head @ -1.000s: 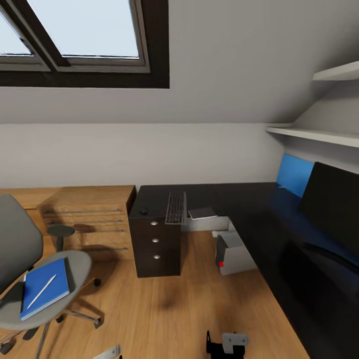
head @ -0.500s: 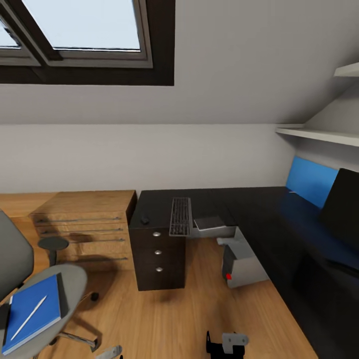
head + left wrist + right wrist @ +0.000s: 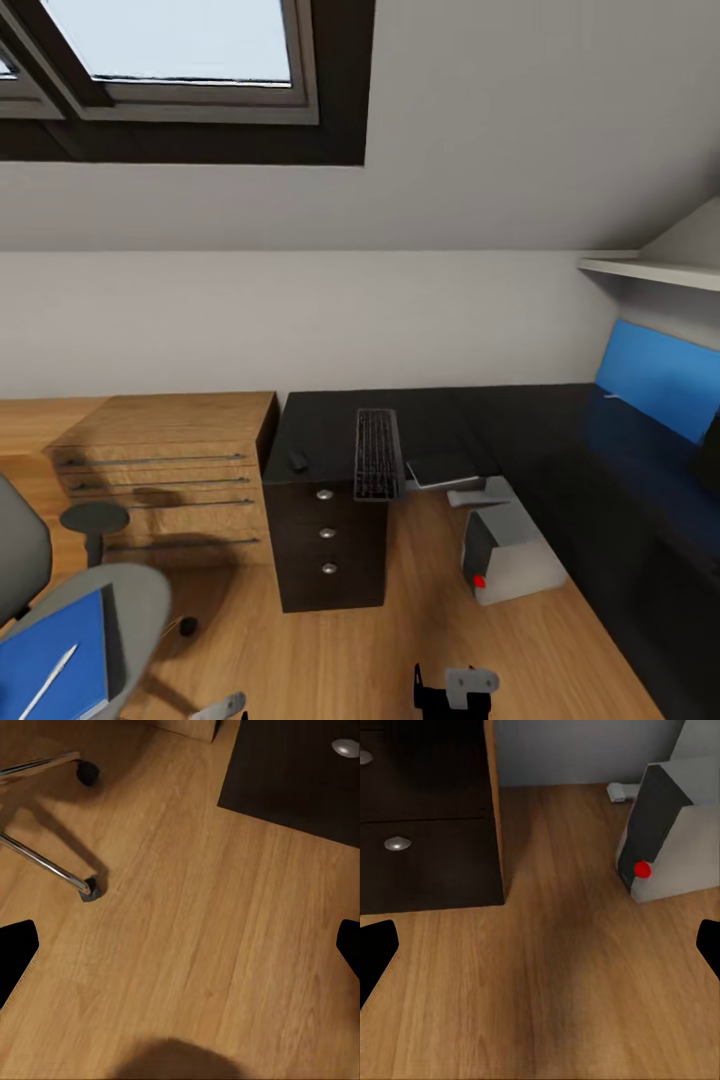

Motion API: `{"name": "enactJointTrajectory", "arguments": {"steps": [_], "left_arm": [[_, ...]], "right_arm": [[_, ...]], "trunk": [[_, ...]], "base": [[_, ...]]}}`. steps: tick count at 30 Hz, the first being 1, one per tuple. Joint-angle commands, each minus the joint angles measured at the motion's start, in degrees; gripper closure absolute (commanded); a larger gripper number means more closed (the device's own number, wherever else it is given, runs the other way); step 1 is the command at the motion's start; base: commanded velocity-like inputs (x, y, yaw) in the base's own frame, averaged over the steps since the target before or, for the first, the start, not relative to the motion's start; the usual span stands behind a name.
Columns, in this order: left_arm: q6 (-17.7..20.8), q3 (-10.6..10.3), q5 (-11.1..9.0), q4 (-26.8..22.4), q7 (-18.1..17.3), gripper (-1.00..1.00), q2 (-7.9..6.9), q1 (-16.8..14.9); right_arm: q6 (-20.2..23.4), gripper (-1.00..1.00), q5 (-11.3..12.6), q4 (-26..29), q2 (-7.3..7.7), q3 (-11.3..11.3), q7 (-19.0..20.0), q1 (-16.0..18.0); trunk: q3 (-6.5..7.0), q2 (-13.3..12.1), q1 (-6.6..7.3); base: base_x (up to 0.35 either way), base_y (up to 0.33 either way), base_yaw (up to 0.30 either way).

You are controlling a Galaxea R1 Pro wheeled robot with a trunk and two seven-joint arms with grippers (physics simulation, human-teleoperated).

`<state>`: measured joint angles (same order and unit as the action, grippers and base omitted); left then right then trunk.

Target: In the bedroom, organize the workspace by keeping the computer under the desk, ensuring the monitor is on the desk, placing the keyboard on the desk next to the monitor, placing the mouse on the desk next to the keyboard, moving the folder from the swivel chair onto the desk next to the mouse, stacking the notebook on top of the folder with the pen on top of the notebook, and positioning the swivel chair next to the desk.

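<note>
The black desk with its blue back panel runs from the middle to the right. On its left end lie the dark keyboard and a small black mouse. The silver computer stands on the floor by the desk, red light lit. A dark sliver at the right edge may be the monitor. The grey swivel chair at lower left carries the blue folder with the white pen on it; a dark grey edge beside the folder may be the notebook. Left gripper and right gripper hang open over bare floor.
A black drawer unit stands under the desk's left end, next to a low light-wood chest of drawers. A flat grey item lies by the keyboard. The chair's metal legs and castors are close to the left gripper. Wall shelves hang at the right.
The whole picture has shifted, so the camera has moved. The chair has slid toward the lower left corner and the monitor has almost left the right edge. No object has moved.
</note>
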<state>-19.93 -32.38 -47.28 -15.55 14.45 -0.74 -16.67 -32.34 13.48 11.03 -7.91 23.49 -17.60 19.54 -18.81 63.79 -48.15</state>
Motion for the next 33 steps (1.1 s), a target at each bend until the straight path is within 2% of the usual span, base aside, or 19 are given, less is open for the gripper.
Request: {"name": "enactJointTrajectory", "arguments": {"steps": [1, 12, 33], "left_arm": [[-0.1, -0.5, -0.3, -0.1, 0.4, -1.00, -0.05, 0.0], [0.0, -0.5, -0.3, -0.1, 0.5, -1.00, 0.50, 0.0], [-0.1, -0.5, -0.2, -0.5, 0.8, -1.00, 0.74, 0.0]], "right_arm": [[-0.2, -1.00, 0.4, 0.0, 0.00, 0.5, -0.3, 0.1], [-0.2, -1.00, 0.4, -0.1, 0.00, 0.5, -0.3, 0.1], [-0.2, -1.00, 0.4, 0.0, -0.01, 0.4, -0.4, 0.1]], "trunk": [[-0.07, 0.0, -0.04], [-0.07, 0.0, -0.04], [-3.84, 8.5, -4.65]], "base": [[0.289, 0.210, 0.000], [0.178, 0.237, 0.000], [0.001, 0.002, 0.000]]}}
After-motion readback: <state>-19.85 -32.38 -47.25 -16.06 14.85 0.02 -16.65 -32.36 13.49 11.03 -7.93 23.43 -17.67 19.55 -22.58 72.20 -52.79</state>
